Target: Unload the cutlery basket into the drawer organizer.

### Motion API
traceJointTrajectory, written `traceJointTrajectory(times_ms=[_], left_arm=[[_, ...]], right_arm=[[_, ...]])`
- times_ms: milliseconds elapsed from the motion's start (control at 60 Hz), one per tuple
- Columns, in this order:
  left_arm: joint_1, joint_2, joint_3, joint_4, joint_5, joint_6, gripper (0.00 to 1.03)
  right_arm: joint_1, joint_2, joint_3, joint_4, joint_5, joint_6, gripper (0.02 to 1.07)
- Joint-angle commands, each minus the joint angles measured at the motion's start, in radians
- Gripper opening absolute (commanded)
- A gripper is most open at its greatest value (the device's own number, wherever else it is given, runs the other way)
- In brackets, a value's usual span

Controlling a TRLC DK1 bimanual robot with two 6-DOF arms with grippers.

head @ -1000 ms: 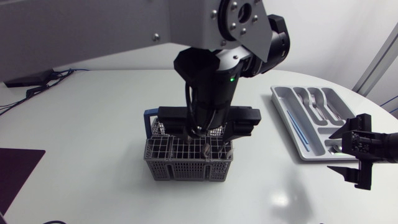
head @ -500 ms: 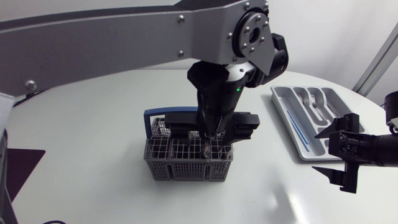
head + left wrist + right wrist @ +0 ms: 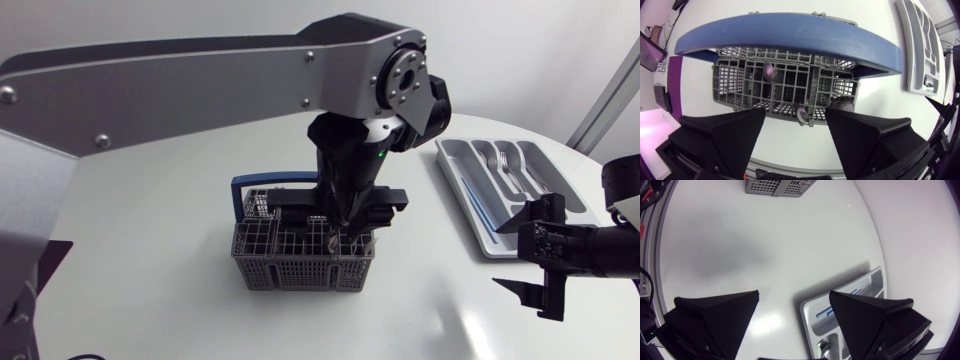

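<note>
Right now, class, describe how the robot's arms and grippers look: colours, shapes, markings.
The left arm has broad silver-grey links with small bolts, a black joint and a green light on its black wrist. The left gripper and right gripper are matte black, each with two broad wedge-shaped fingers.

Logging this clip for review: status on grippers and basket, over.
Left gripper open, low over cutlery basket, cutlery inside. Right gripper open, empty, beside drawer organizer. Basket's blue handle close beside left gripper.

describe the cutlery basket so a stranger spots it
Near the middle of the white table, under the left gripper, sits the cutlery basket. Unlike the flat drawer organizer, it is a tall grey mesh box with a blue handle.
</note>
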Motion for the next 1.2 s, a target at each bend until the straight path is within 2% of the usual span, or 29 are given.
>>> traceJointTrajectory(times_ms=[0,117,167,250,333,417,467,750,800,833,1183], left_arm=[[0.006,0.025,0.002,-0.022,-0.006,-0.038,0.72],[0.007,0.03,0.002,-0.022,-0.004,-0.038,0.61],[0.007,0.034,0.001,-0.025,0.006,-0.035,0.6],[0.011,0.048,0.008,-0.042,0.08,-0.035,0.6],[0.012,0.066,0.013,-0.048,0.097,-0.033,0.6],[0.011,0.074,0.021,-0.048,0.098,-0.035,0.59],[0.011,0.076,0.03,-0.048,0.095,-0.036,0.55],[0.021,0.072,0.028,-0.05,0.092,-0.045,0.55],[0.023,0.071,0.031,-0.05,0.088,-0.05,0.48],[0.023,0.071,0.031,-0.048,0.082,-0.053,0.46],[0.032,0.074,0.05,-0.043,0.054,-0.068,0.46]], right_arm=[[0.014,-0.012,-0.025,0.005,0.004,0.024,1.03],[0.022,-0.012,-0.031,0.01,0.007,0.027,1.03],[0.022,-0.012,-0.03,0.011,0.007,0.027,1.03],[0.022,-0.014,-0.028,0.011,0.007,0.029,1.03],[0.023,-0.021,-0.03,0.01,0.007,0.032,1.03],[0.028,-0.028,-0.031,0.008,0.007,0.035,1.03],[0.031,-0.029,-0.033,0.007,0.007,0.035,1.03],[0.039,-0.028,-0.041,0.008,0.007,0.036,1.03],[0.04,-0.028,-0.039,0.008,0.007,0.036,1.03],[0.042,-0.028,-0.039,0.008,0.008,0.036,1.03],[0.045,-0.023,-0.044,0.01,0.011,0.038,1.03]])
